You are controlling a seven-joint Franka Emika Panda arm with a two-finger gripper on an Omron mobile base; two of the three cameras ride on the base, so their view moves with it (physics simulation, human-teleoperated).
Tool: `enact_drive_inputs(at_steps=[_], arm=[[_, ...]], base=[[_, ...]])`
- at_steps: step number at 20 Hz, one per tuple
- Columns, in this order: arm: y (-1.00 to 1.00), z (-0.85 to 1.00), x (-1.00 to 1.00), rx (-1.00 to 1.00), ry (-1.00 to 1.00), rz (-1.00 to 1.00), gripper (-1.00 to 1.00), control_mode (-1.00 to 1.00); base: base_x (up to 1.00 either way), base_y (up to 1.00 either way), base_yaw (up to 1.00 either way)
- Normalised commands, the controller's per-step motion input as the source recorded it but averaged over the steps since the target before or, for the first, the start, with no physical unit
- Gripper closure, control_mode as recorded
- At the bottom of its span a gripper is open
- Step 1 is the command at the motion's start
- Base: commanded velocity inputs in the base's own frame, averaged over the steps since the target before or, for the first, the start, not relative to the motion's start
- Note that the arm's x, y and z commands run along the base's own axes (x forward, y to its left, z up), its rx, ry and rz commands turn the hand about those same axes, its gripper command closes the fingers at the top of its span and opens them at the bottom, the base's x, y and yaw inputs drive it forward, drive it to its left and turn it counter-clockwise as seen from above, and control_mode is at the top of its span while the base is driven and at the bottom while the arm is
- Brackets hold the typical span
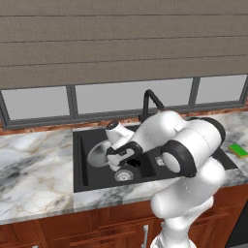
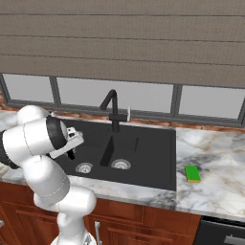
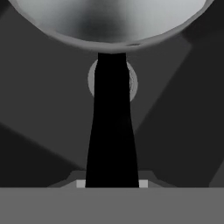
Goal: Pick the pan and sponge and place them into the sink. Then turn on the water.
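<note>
So far, the sink (image 1: pixel 85 160) at mid-frame has the pan (image 1: pixel 98 155) hanging over its larger basin, handle clamped in the hand (image 1: pixel 127 154); lowering remains, the green sponge (image 2: pixel 192 173) lies on the surface at right, and the faucet (image 2: pixel 111 109) looks dry.

No text, label, brand, number or sign can be read anywhere in these pictures. The round silver-grey metal pan (image 3: pixel 109 19) with its short black handle, the matte black double-basin sink (image 2: pixel 153 143), the small bright green sponge block (image 2: pixel 192 173), the grey-veined marble worktop (image 1: pixel 34 164) and the reddish wooden cabinet fronts (image 1: pixel 72 227) all show plain, unmarked surfaces.
</note>
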Motion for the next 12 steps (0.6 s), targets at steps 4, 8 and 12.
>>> enact_drive_inputs(at_steps=[4,8,12], arm=[[0.16,-0.23,0.34,-0.08,0.0,0.03,1.0,-1.0],[0.16,-0.24,0.42,-0.06,0.0,0.01,1.0,-1.0],[0.18,-0.25,0.51,-0.05,0.0,0.01,1.0,-1.0]], base=[[0.0,0.0,0.0],[0.0,0.0,0.0],[0.0,0.0,0.0]])
